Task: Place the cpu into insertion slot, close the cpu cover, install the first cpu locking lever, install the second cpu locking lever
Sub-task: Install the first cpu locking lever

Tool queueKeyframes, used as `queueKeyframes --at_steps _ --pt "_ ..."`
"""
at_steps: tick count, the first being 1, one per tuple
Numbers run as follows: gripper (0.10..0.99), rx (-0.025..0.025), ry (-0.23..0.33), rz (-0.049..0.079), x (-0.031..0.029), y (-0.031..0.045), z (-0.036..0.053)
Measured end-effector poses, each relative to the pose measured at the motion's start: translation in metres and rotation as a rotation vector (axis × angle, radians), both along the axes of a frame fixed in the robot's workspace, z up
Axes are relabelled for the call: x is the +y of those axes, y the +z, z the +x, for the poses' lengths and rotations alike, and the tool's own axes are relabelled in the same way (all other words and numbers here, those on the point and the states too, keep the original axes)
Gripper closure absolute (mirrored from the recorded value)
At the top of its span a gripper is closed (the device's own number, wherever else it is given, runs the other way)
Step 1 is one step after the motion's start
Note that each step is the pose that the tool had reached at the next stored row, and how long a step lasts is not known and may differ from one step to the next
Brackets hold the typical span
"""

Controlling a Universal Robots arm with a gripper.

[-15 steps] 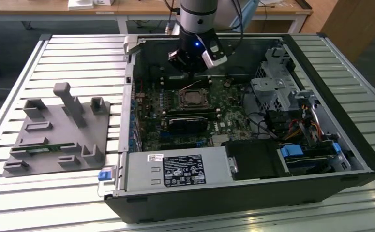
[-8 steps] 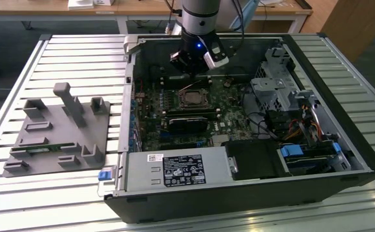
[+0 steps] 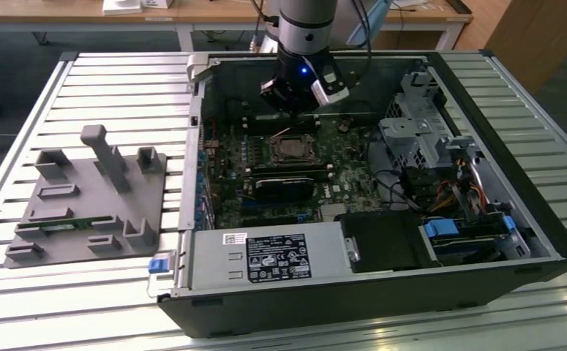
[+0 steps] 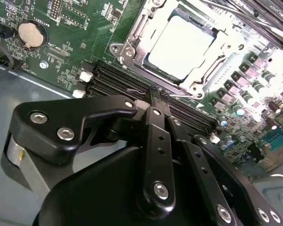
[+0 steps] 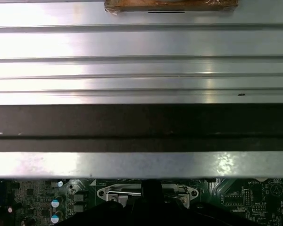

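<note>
In the second wrist view the cpu (image 4: pixel 181 47) sits in the upper middle of the frame, its pale metal top seated in the insertion slot (image 4: pixel 132 44) and framed by the cpu cover (image 4: pixel 217 63), which lies flat around it. The pincer (image 4: pixel 159 96) fills the lower half of that frame, its two black fingers (image 4: pixel 156 136) pressed together and gripping nothing, the tips just short of the socket over the long black memory slots (image 4: pixel 113 80). A thin locking lever (image 4: pixel 181 94) runs along the socket's near edge (whether the tips touch it cannot be told).

In the exterior view the arm (image 3: pixel 303 29) comes down from the top centre into the open computer case (image 3: pixel 517 285), the pincer (image 3: pixel 293 110) just above the cpu (image 3: pixel 288 150) on the green motherboard (image 3: pixel 347 175). The case lies on a ribbed metal tabletop (image 3: pixel 117 80); at the left of the frame stands a grey fixture block (image 3: pixel 88 197), and wooden desks (image 3: pixel 69 11) line the top edge.
</note>
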State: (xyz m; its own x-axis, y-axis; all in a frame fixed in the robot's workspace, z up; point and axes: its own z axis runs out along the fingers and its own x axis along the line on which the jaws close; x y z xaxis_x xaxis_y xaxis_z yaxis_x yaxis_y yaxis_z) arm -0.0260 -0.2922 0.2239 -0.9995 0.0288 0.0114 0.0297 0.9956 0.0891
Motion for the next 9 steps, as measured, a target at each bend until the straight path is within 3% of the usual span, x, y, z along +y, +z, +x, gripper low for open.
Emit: queueKeyframes --at_steps 9 --pt "0.98 0.0 0.0 0.0 0.001 -0.0057 0.0077"
